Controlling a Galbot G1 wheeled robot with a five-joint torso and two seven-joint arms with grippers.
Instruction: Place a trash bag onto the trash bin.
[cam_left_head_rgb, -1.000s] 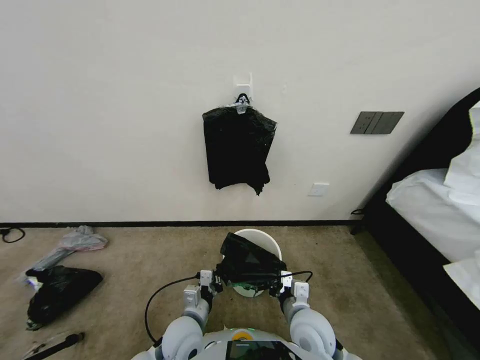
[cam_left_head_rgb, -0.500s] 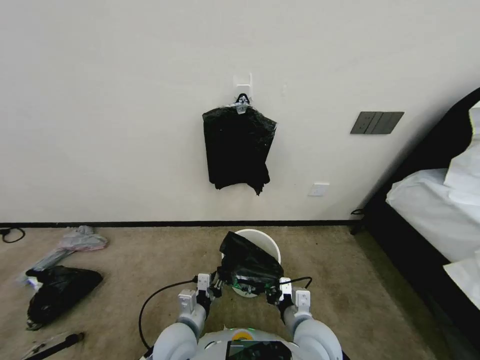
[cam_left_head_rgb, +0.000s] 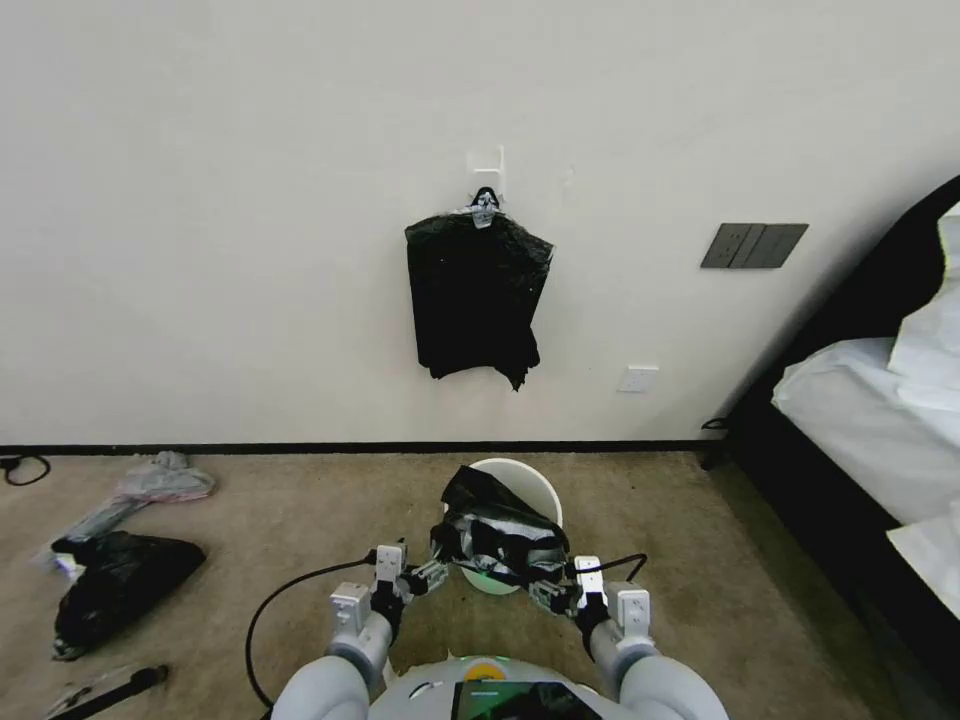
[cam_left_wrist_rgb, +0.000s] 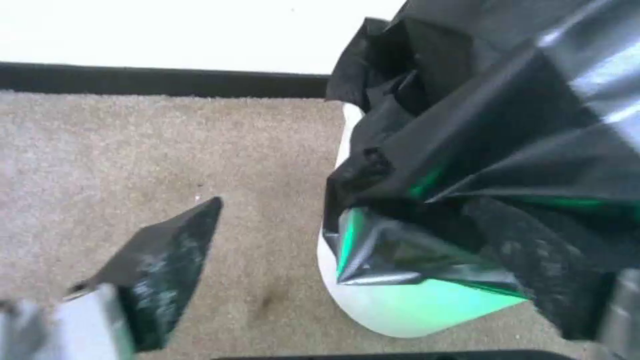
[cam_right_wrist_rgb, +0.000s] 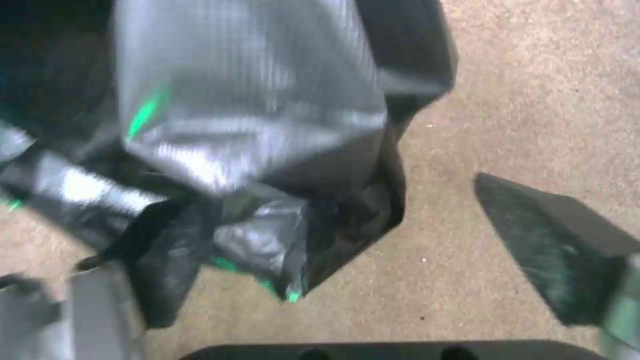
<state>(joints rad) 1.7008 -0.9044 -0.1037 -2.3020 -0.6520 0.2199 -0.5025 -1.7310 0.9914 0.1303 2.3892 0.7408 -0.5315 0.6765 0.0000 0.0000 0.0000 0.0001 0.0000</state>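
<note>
Head view: both arms reach forward low in front of the torso. Left gripper (cam_left_head_rgb: 428, 577) sits just near-left of the trash bin (cam_left_head_rgb: 535, 487), jaws spread wide, nothing between them. Right gripper (cam_left_head_rgb: 545, 596) sits just near-right of the bin, jaws also spread wide and empty. A black cable (cam_left_head_rgb: 285, 598) loops off the left arm over the carpet (cam_left_head_rgb: 250, 530).

Trash bag (cam_left_head_rgb: 497, 533) is crumpled, glossy black with grey sheen, draped over the near rim of the bin and piled on its mouth; the far rim shows bare white. The bag is not spread around the rim.

Left wrist view: one dark finger (cam_left_wrist_rgb: 167, 260) stands apart from the bag (cam_left_wrist_rgb: 493, 150) over carpet, the other finger lies against the bag's lower folds, jaws apart; the bag hangs down the white side of the bin (cam_left_wrist_rgb: 400, 315).

Right wrist view: the bag (cam_right_wrist_rgb: 253, 125) hangs bunched between the spread fingers, one finger (cam_right_wrist_rgb: 553, 250) well clear of it.

Farther left on the floor: a lumpy black sack (cam_left_head_rgb: 115, 585) with grey plastic (cam_left_head_rgb: 150, 485) beyond it. On the wall behind the bin a bundle of black bags (cam_left_head_rgb: 475, 295) hangs from a clip. A bed (cam_left_head_rgb: 880, 420) stands at far right.
</note>
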